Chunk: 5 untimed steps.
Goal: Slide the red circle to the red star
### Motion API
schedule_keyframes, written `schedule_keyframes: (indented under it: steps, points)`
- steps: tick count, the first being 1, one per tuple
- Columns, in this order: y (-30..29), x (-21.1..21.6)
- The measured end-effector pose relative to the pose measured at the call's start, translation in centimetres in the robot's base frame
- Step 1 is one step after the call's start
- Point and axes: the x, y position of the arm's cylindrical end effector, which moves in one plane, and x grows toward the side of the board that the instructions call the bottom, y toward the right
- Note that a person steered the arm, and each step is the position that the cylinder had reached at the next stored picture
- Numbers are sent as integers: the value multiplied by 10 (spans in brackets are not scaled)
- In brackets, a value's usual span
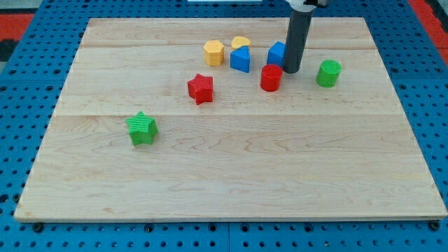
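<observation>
The red circle (pixel 271 77) is a short red cylinder standing right of the board's centre, toward the view's top. The red star (pixel 200 88) lies to its left, about a hundred pixels away, with bare wood between them. My tip (pixel 291 71) is the lower end of the dark rod coming down from the view's top. It stands just right of the red circle and slightly above it in the view, close to touching it. The rod partly covers a blue block (pixel 276 52) behind it.
A green cylinder (pixel 327 73) stands right of my tip. A blue block (pixel 240 59), a yellow heart-like block (pixel 241 43) and a yellow hexagon (pixel 214 52) sit above the red star and circle. A green star (pixel 142 128) lies at the lower left. The wooden board (pixel 231 175) rests on blue pegboard.
</observation>
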Motion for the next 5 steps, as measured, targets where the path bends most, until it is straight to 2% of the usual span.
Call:
schedule_keyframes:
  steps: [1,2,3,5]
  points:
    - [-29,36]
    - [-15,40]
    - [41,50]
    - [-93,55]
